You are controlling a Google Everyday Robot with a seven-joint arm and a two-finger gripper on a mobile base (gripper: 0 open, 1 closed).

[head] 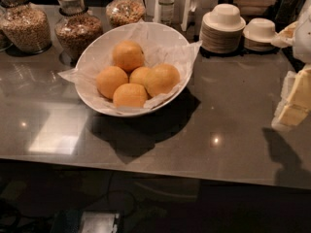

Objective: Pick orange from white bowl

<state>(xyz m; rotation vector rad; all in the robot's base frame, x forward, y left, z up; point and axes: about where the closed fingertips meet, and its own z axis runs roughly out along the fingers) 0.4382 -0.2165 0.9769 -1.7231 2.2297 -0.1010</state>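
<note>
The white bowl (97,47) is wide, has a slanted rim and is lined with crinkled white paper; it stands on the grey counter left of centre. Several round orange fruits lie in it. The orange (162,79) on the right of the pile looks slightly larger and paler than the others. My gripper (294,103) is pale and blocky and enters at the right edge, partly cut off. It hangs above the counter, far to the right of the bowl and apart from it.
Glass jars of grain (26,25) (77,30) (125,8) stand behind the bowl at the back left. Stacks of small white dishes (222,30) (260,33) stand at the back right. The counter's front edge (146,166) runs across below the bowl.
</note>
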